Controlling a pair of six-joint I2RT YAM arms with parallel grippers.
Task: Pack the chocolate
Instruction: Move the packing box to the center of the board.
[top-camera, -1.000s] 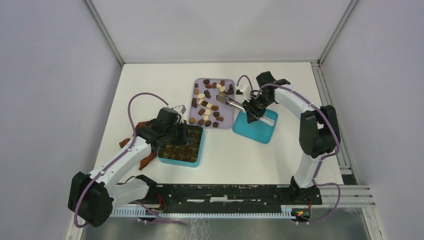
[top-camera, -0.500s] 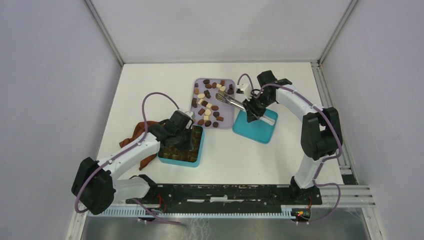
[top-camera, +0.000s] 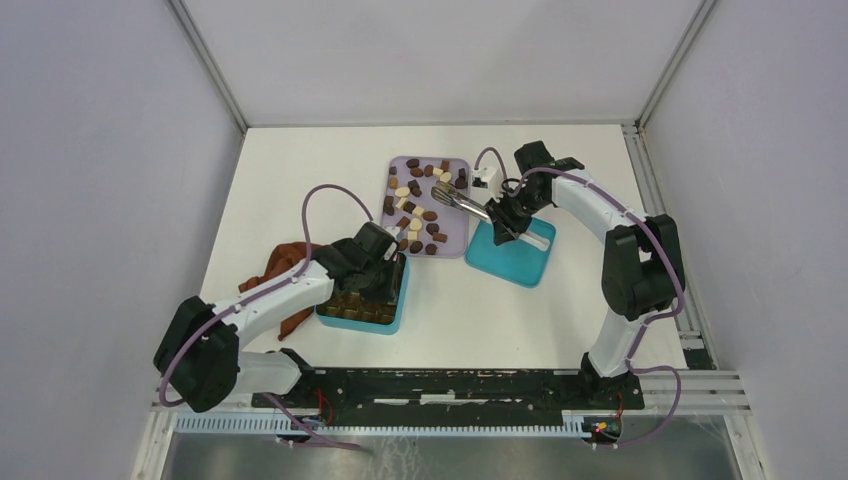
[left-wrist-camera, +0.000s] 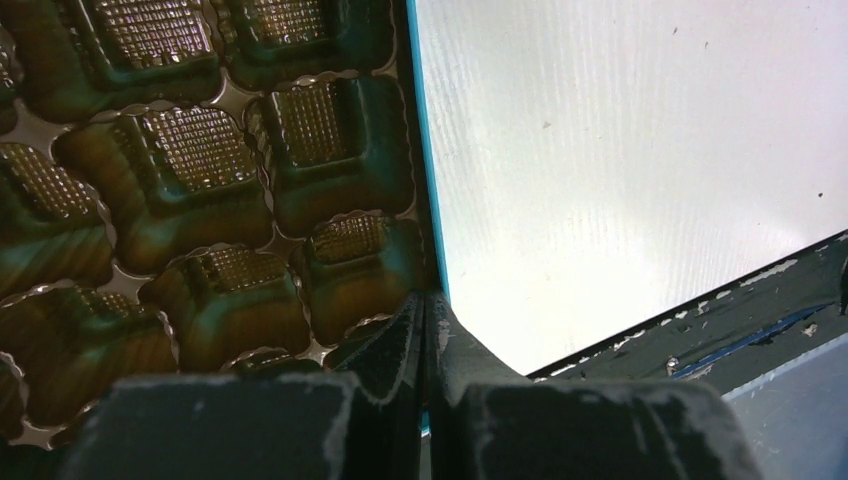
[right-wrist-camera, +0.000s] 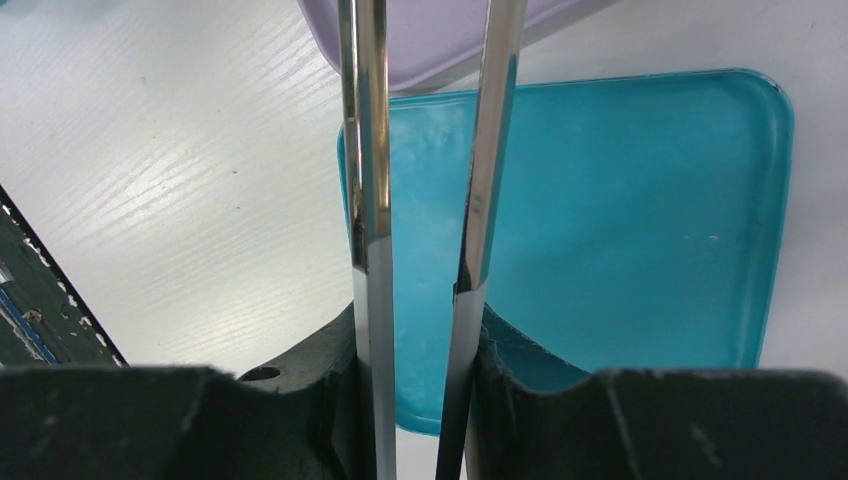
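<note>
Low, left gripper (left-wrist-camera: 425, 300) on box (left-wrist-camera: 423, 150) rim

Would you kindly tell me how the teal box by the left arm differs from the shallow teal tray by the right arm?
The teal box holds a brown gridded insert; the teal tray has none. The left gripper pinches the box's wall; the right gripper, holding tongs, is over the tray without gripping it. Both are teal with rounded corners.

Overhead plus wrist close-ups, common teal box (top-camera: 365, 322)
</note>
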